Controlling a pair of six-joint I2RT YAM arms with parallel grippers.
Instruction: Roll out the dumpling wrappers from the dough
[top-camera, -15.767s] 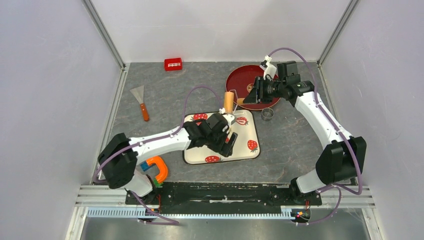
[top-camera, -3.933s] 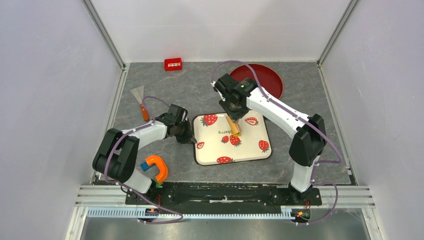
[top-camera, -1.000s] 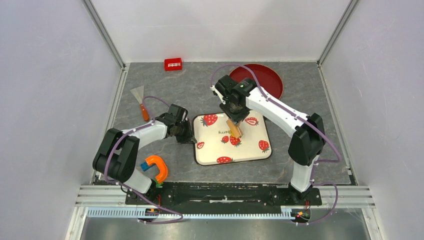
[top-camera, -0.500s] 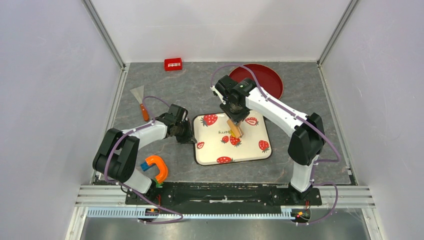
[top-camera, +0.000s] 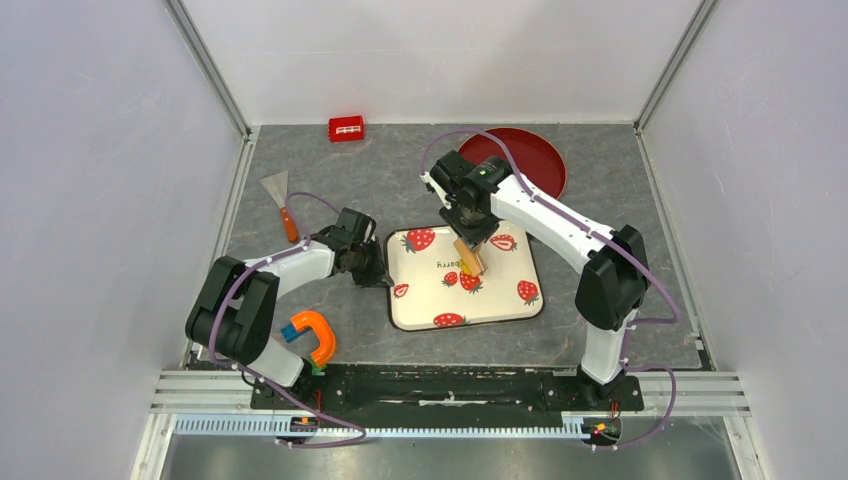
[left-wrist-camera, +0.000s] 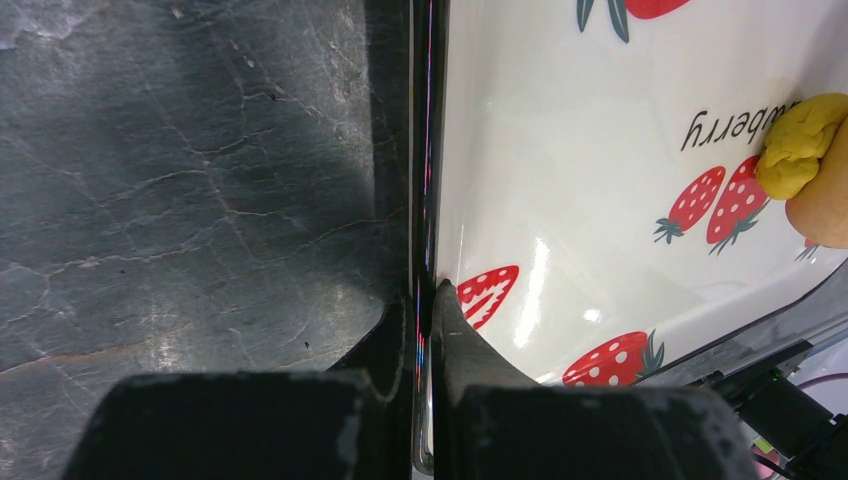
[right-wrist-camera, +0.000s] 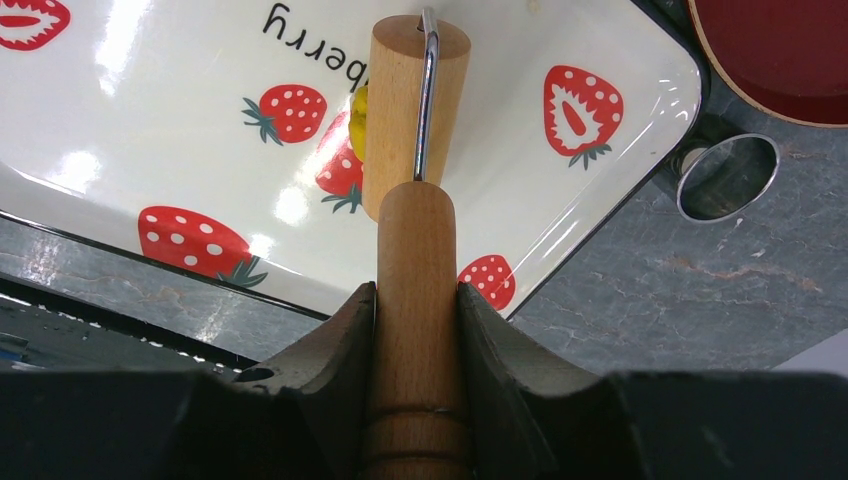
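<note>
dough (left-wrist-camera: 800, 145): touched by the roller (right-wrist-camera: 400, 110), just ahead of the right claw (right-wrist-camera: 417, 300)
right claw: clamped on roller handle
left claw (left-wrist-camera: 425, 295): closed on tray (left-wrist-camera: 560, 200) rim

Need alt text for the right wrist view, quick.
The right gripper is clamped on the handle of a wooden roller, its barrel over yellow dough on the strawberry tray. A metal ring lies beside the tray, near a red plate.

White links (top-camera: 560, 215), black joints (top-camera: 607, 290), purple cables (top-camera: 447, 134); left pincer (top-camera: 378, 274), right pincer (top-camera: 467, 240) black.
</note>
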